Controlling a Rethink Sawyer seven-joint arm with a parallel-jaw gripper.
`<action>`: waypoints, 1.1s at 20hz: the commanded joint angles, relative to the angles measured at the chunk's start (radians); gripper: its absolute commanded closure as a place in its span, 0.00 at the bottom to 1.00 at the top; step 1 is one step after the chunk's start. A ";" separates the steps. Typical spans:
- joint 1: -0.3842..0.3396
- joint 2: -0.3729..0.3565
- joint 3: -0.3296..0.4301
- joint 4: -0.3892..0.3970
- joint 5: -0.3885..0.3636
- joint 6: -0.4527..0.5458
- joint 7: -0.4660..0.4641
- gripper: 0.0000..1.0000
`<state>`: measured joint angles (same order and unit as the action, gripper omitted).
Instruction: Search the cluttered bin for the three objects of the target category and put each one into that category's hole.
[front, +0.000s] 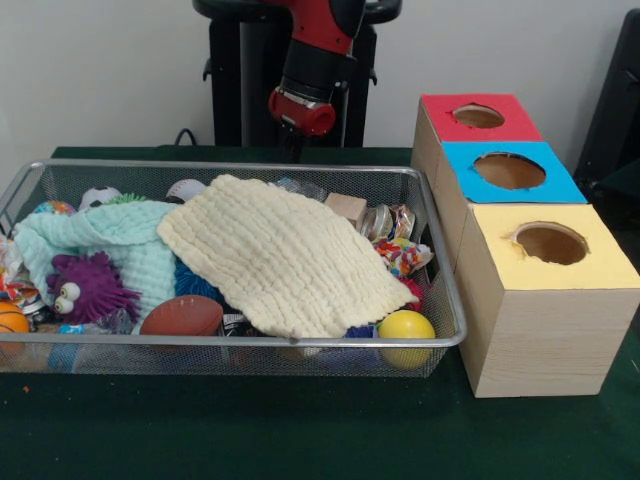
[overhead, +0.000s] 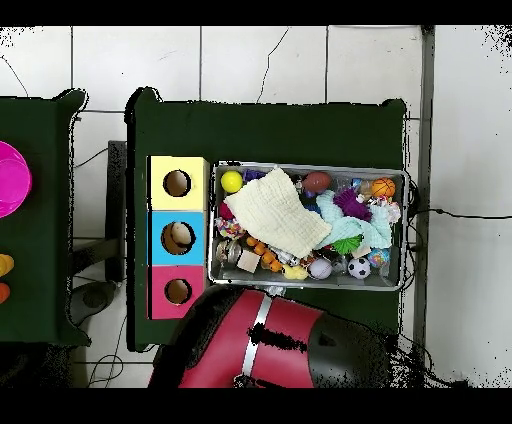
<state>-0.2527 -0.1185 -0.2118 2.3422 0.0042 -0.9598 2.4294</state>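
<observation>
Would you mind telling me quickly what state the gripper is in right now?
Gripper: cannot be told whether open or closed; it sits behind the far rim of the bin, and nothing is seen held in it.

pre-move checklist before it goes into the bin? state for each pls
1. Arm clear of the bin: ok. The arm hangs above the bin's far rim, touching nothing.
2. Gripper state: cannot tell; only a dark tip shows below the red wrist.
3. Contents exposed: not ok. The cream cloth and the mint cloth cover much of the pile.
4. Visible pick candidates: ok. Yellow ball, brown football and purple fuzzy toy lie uncovered.
5. Box holes unblocked: ok for the red box, blue box and yellow box.
6. Blue box empty: not ok; overhead shows something pale inside.
</observation>
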 joint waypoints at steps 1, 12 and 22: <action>0.018 0.122 0.160 -0.121 0.067 0.294 0.103 1.00; 0.046 0.047 0.140 -0.064 0.099 0.291 0.111 1.00; 0.098 -0.285 0.089 0.114 0.130 0.522 0.097 1.00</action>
<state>-0.1837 -0.2708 -0.2012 2.4323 0.0592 -0.6020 2.4294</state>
